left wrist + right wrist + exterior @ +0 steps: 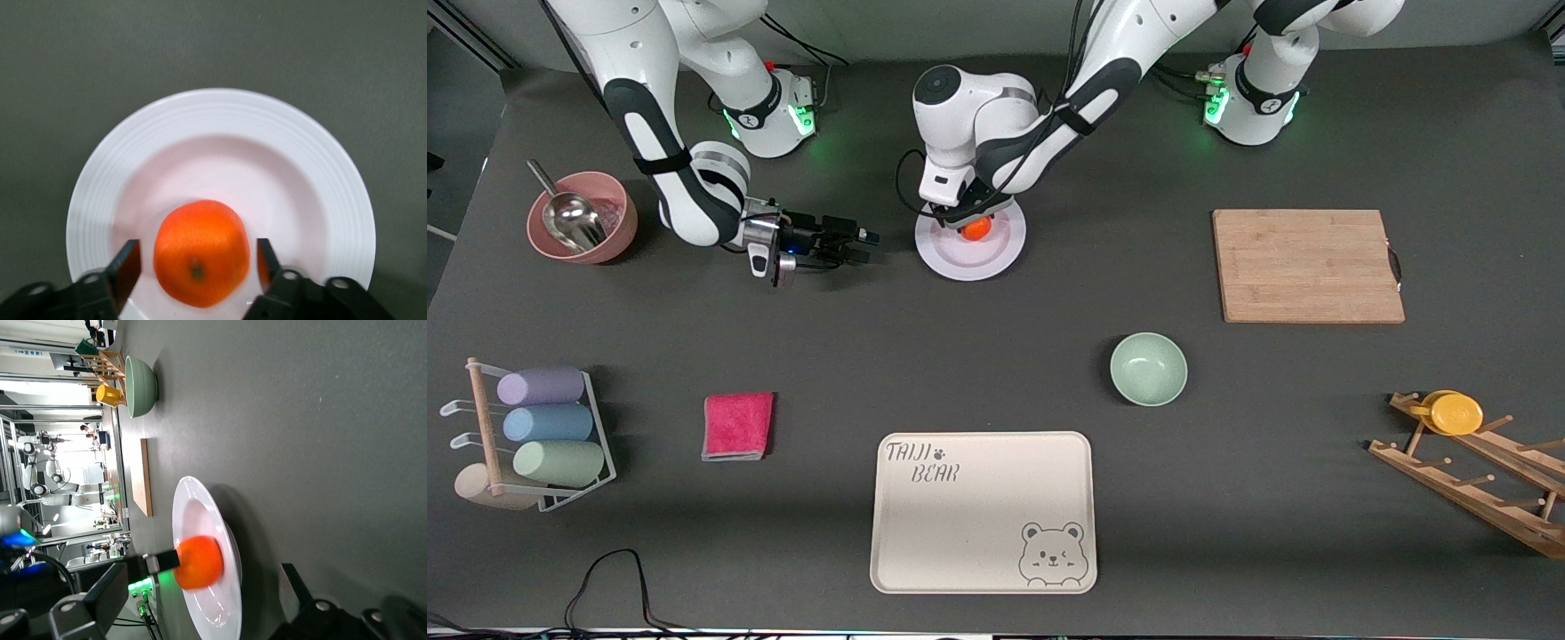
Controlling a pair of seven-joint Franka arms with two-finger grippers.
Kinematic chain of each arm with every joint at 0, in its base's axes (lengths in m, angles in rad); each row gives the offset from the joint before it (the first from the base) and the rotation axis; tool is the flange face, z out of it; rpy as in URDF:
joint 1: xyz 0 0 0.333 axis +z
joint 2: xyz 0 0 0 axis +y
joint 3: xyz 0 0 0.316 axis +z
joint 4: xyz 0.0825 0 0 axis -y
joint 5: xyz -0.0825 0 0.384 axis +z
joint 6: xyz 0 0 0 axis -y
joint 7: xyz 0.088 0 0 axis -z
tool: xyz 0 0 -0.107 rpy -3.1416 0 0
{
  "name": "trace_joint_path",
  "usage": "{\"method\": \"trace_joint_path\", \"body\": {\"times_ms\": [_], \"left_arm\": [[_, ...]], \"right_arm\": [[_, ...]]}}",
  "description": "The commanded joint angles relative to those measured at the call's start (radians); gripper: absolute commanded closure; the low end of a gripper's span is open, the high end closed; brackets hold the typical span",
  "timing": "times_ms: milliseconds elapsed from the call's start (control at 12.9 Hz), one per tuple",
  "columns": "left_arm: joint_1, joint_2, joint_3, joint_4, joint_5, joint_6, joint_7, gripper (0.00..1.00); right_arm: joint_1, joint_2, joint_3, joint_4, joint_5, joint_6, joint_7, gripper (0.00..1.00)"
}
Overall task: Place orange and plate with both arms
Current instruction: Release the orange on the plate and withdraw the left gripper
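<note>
Resting in the shallow centre of the round, ridged-rim plate (220, 127), the dimpled orange (201, 252) sits between the spread fingers of the left gripper (199, 267), apart from both. The right gripper (852, 242), open, hovers beside the plate.

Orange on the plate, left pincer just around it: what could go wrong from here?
1. The orange sits off-centre in the plate, with the left pincer fingers close on both sides; lifting off crooked could nudge it into rolling.
2. The right pincer is low and open beside the plate; a misjudged grab at the rim could tilt the plate and spill the orange.
</note>
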State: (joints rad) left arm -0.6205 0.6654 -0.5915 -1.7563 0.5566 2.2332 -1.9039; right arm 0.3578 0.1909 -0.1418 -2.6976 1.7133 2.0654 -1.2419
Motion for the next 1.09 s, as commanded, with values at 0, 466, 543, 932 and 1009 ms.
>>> {"method": "trace_joint_path", "body": {"times_ms": [0, 466, 543, 932, 1009], "left_arm": [[-0.019, 0.0, 0.021, 0.023, 0.032, 0.0, -0.018, 0.0], [0.203, -0.156, -0.008, 0.029, -0.108, -0.078, 0.401, 0.0], [0.247, -0.199, -0.008, 0.029, -0.153, -0.128, 0.516, 0.0], [0.574, -0.444, 0.002, 0.113, -0.393, -0.497, 1.18, 0.0], [0.658, -0.451, 0.004, 0.173, -0.412, -0.621, 1.33, 0.0]], "right_arm": [[0.027, 0.024, -0.009, -0.008, 0.067, 0.012, -0.059, 0.0], [0.113, 0.088, -0.004, 0.007, 0.199, 0.012, -0.143, 0.0], [0.115, 0.105, -0.001, 0.015, 0.209, 0.01, -0.151, 0.0], [0.18, 0.137, 0.001, 0.031, 0.304, -0.017, -0.156, 0.0], [0.194, 0.142, 0.001, 0.033, 0.316, -0.022, -0.156, 0.0]]}}
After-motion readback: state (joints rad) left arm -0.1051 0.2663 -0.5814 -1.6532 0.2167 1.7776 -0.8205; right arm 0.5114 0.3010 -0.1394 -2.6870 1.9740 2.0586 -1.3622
